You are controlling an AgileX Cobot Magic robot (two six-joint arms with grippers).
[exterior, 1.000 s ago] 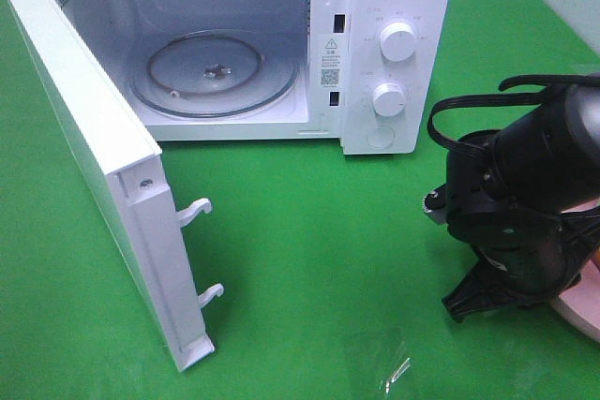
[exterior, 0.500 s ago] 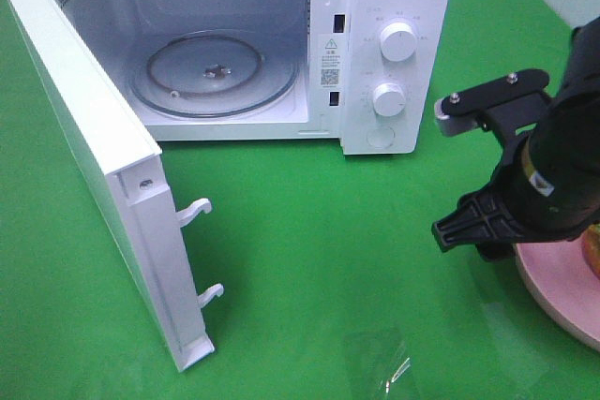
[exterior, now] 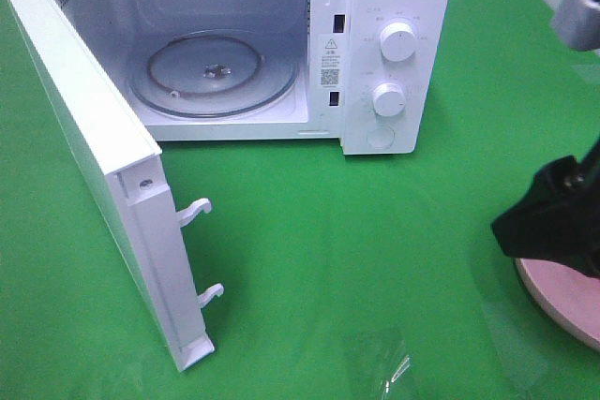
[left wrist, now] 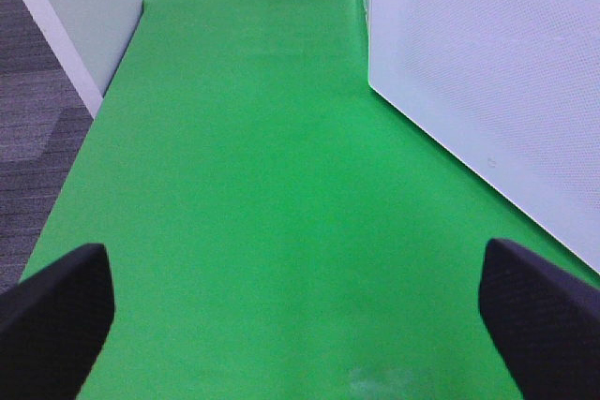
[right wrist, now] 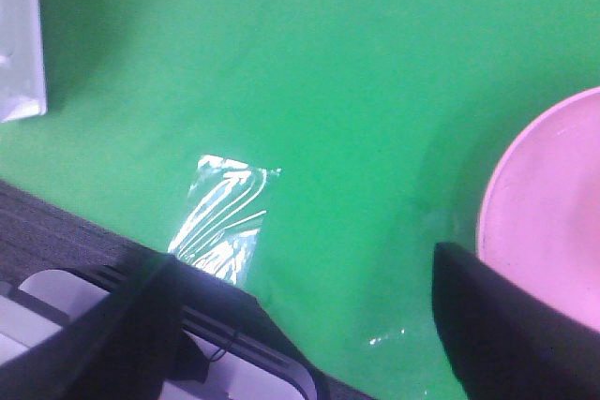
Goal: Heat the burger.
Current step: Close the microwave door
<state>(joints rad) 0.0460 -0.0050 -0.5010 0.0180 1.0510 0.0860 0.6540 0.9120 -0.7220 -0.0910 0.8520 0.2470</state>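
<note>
Since a second ago, when the right arm's dark bulk hung low over the green cloth [exterior: 375, 231] near its right edge, the right gripper [right wrist: 300, 325] has pulled back toward that edge and its jaws have spread; the wrist view shows only one dark mass at its lower left. Half a second ago an orange-brown sliver showed at the frame's right border above the pink plate [exterior: 562, 302]. Now only part of the plate shows there, half hidden by the arm, and its visible surface is bare. The burger itself is in no current view; whether it sits on the hidden part of the plate cannot be told.

The microwave [exterior: 394, 7] stands at the far edge of the cloth, door [exterior: 84, 156] swung wide toward the left, glass turntable [exterior: 214, 72] empty. A scrap of clear film [right wrist: 223, 213] lies near the front edge. The left gripper [left wrist: 300, 316] idles spread wide over bare cloth beside the door.

Judgement: loading not done; the burger has yet to reach the turntable, and the right arm appears to be pulling back from the plate.
</note>
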